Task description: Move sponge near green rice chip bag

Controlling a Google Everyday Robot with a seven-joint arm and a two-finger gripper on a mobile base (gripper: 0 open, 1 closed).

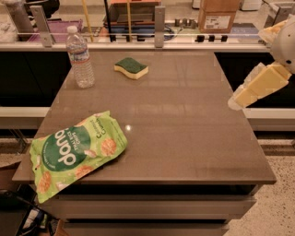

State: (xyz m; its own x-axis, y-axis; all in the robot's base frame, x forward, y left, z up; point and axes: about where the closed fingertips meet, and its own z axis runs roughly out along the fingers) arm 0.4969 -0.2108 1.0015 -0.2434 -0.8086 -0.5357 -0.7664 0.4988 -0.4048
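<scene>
The sponge (131, 67), dark green on top with pale yellow foam below, lies flat on the far middle of the brown table (184, 133). The green rice chip bag (73, 152) lies flat at the table's near left corner and overhangs the front edge. My gripper (242, 98) is at the end of the pale arm (272, 73) that reaches in from the right. It hovers over the table's right edge, far from both the sponge and the bag, and holds nothing that I can see.
A clear plastic water bottle (80, 57) stands upright at the table's far left, left of the sponge. A rail with posts (159, 20) runs behind the table, with boxes (219, 14) and shelves beyond.
</scene>
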